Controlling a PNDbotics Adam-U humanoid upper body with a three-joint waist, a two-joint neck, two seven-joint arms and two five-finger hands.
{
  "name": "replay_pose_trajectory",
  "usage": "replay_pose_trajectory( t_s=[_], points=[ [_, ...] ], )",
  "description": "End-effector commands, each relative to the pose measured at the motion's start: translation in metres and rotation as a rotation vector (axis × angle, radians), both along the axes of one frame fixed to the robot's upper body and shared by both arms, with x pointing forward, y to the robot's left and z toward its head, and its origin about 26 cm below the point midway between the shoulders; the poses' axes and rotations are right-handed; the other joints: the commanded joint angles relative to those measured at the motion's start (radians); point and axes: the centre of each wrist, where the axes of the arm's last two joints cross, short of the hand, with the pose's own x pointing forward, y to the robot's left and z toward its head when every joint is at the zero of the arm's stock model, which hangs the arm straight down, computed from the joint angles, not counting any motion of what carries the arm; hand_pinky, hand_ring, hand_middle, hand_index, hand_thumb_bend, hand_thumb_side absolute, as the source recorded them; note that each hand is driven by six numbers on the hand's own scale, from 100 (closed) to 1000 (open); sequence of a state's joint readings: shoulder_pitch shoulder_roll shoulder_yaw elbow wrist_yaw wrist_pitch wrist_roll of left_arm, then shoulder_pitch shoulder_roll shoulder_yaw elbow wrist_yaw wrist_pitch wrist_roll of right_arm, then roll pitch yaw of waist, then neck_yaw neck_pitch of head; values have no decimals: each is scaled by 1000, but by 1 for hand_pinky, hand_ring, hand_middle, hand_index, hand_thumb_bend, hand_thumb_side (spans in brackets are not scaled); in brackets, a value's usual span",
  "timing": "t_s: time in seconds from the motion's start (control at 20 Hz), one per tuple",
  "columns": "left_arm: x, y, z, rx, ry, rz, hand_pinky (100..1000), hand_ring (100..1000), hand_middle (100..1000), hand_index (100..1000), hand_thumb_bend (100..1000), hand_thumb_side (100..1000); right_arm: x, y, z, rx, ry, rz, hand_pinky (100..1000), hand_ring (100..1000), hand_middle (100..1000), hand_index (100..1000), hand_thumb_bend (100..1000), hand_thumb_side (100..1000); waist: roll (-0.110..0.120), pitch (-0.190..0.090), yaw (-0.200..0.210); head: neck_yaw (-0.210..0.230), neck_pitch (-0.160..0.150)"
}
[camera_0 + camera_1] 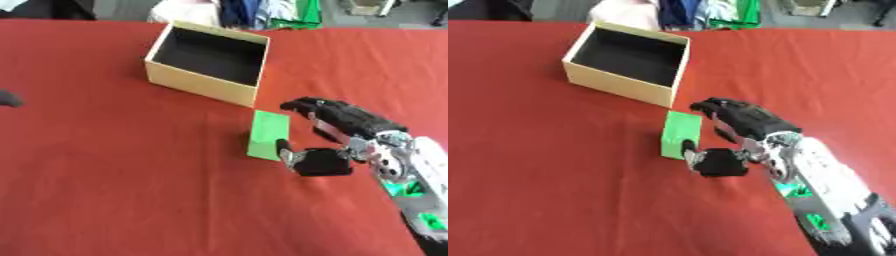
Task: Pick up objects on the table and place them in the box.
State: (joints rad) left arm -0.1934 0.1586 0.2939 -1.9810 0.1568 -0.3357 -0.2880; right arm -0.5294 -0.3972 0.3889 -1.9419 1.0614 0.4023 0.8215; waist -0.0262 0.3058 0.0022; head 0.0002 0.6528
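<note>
Red table [105, 175]; coloured clothing [262, 12] hangs behind.

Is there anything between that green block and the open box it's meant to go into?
Nothing visible. The green block lies on the red table just in front of the box, near its corner, with only bare cloth between. The right hand is right beside the block.

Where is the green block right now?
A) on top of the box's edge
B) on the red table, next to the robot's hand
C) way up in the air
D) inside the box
B: the green block lies on the red table just in front of the box, with the right hand open beside it, thumb near its lower edge; the box looks empty.
</note>
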Motion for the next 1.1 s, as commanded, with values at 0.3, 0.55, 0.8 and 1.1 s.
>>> replay_pose_trajectory(
  t_s=[0.3, 0.55, 0.8, 1.1],
  points=[
    [-1, -1, 8, 16, -23, -12, 602, 589, 729, 890, 100, 535, -1, 4, 9, 11, 31, -17, 984, 1000, 943, 1000, 100, 759, 12, -12, 5, -2, -15],
    [-1, -2, 8, 16, -22, -16, 603, 589, 731, 891, 100, 535, 0, 6, 10, 10, 27, -11, 986, 1000, 946, 1000, 100, 750, 12, -9, 6, -4, -20],
    [0, -3, 8, 15, -21, -20, 603, 590, 731, 891, 100, 535, 2, 10, 11, -7, 23, -1, 987, 1000, 948, 1000, 100, 747, 14, -5, 5, -5, -23],
    [0, -3, 8, 12, -23, -21, 603, 590, 732, 891, 100, 535, 4, 11, 11, -19, 41, 10, 987, 1000, 951, 1000, 100, 750, 15, -2, 7, -6, -29]
  ],
)
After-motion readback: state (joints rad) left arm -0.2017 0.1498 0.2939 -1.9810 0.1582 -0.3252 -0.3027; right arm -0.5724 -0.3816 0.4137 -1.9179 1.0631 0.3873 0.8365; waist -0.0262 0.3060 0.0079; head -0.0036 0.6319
